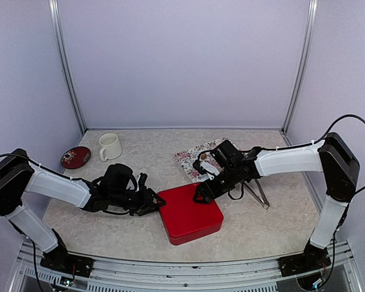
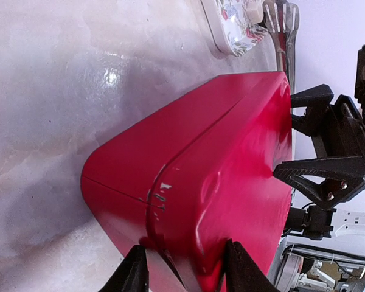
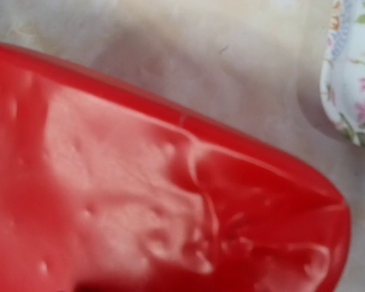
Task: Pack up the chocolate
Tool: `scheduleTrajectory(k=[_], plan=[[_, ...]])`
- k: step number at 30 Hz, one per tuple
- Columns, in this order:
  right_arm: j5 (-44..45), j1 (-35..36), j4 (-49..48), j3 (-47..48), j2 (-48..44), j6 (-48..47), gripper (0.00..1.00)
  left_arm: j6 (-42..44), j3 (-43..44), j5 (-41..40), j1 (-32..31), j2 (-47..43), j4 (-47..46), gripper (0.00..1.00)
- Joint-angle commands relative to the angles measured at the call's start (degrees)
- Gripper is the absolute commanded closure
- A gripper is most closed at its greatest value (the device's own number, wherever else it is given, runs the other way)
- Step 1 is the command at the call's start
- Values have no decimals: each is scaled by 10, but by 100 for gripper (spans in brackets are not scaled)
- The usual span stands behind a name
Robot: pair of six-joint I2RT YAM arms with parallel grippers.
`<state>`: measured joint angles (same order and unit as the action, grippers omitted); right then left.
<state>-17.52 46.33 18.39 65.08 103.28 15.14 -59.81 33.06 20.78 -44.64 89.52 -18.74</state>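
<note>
A closed red box [image 1: 190,213] lies in the middle of the table. My left gripper [image 1: 153,202] is at its left corner. In the left wrist view its two fingers [image 2: 132,274] press on the box [image 2: 188,176] from both sides of that corner, across the lid seam. My right gripper [image 1: 202,194] hovers at the box's far edge; the left wrist view shows it [image 2: 286,135] with fingers spread and nothing between them. Its own view shows the red lid [image 3: 140,194], blurred, some of the table and the plate's edge. One small brown piece, perhaps chocolate [image 1: 202,156], sits on the floral plate [image 1: 190,160].
Metal tongs [image 1: 260,195] lie right of the plate, under the right arm. A white mug [image 1: 110,146] and a small dark red dish [image 1: 75,157] stand at the back left. Frame posts and walls enclose the table.
</note>
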Motion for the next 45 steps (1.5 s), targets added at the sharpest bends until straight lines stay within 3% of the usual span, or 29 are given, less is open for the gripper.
scheduleTrajectory(k=[1,8,11,18,28,41,45], plan=[[-106,60,-47,15,47,-37,21,26,29,-9,-15,46,-53,68],[-98,61,-49,18,76,-31,16,50,17,-45,1,37,23,90],[-61,61,-42,13,74,-25,14,89,33,-65,0,22,72,93],[-4,49,-29,11,6,-34,0,110,55,-76,-12,32,107,96],[-1,18,-52,-2,-125,-34,0,112,51,-65,-9,25,97,96],[5,1,-8,-19,-53,-25,5,131,77,-76,-28,9,125,93],[13,-4,-3,-32,-38,-36,2,135,83,-76,-29,13,131,90]])
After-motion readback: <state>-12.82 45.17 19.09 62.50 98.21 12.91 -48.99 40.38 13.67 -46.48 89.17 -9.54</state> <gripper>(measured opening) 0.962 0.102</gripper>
